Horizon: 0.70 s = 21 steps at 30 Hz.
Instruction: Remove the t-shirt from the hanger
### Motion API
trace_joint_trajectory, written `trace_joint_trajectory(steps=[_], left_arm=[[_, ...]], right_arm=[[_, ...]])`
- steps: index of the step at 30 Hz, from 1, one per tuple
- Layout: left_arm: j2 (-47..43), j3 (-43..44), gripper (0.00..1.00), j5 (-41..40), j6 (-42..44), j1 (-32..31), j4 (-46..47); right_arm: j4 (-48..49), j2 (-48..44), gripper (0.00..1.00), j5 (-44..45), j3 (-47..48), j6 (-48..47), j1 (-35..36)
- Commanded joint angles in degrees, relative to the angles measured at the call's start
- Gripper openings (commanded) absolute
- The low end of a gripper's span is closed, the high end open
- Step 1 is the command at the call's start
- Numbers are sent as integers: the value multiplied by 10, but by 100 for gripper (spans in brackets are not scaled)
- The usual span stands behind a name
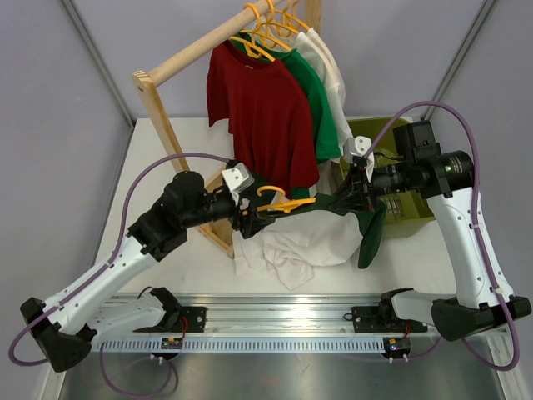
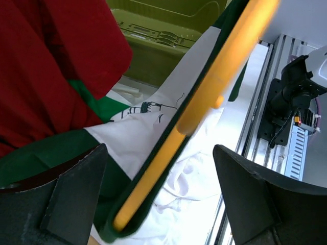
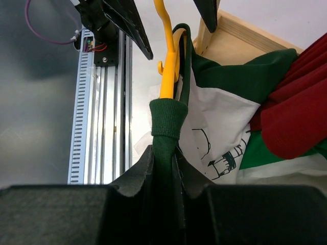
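Observation:
The t-shirt [image 1: 312, 240] has a white body, dark green sleeves and a small chest print [image 3: 219, 161]. It hangs bunched between my two grippers over the table. The orange hanger [image 1: 287, 202] is still inside its neck, hook towards the left. My left gripper [image 1: 250, 215] is open. In the left wrist view its fingers [image 2: 76, 189] stand wide apart on either side of the hanger arm [image 2: 204, 107] and the green collar edge, touching neither. My right gripper [image 3: 166, 153] is shut on a green fabric fold of the t-shirt [image 3: 166, 120], stretched over the hanger's end [image 3: 167, 66].
A wooden rack [image 1: 162, 117] at the back carries a red tee [image 1: 258, 108], an all-green tee [image 1: 323, 108] and a white shirt [image 1: 335, 67] on like hangers. An olive-green bin [image 1: 404, 204] stands at the right. A metal rail [image 1: 275, 315] runs along the near edge.

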Motion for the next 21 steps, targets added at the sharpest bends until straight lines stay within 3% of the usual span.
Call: trace_joint_trajectory(steps=[1,5,13,15,17,20,21], left_arm=[[18,32,86,30,19,-6,24],[29,31,84,35,26,-10,29],[37,57,14,42,35,-10,23],[32,55,0,44,37,-10,20],[21,49,0,42,33,-10,19],[8,43,0,17,10,-10,17],[4,36,0,-4,8,-10,15]], right_arm=[[-97,-12,0,-52,20,-28,9],[-115,-8,0,-62,22,-41,11],[-103,-10,0,-53,27,-26,16],[-83,-16,0,-43,20,-8,16],[-65,-19,0,-34,10,9,16],[-8,-27,20,-10,-8,80,16],[7,-29,38,2,-13,96,16]])
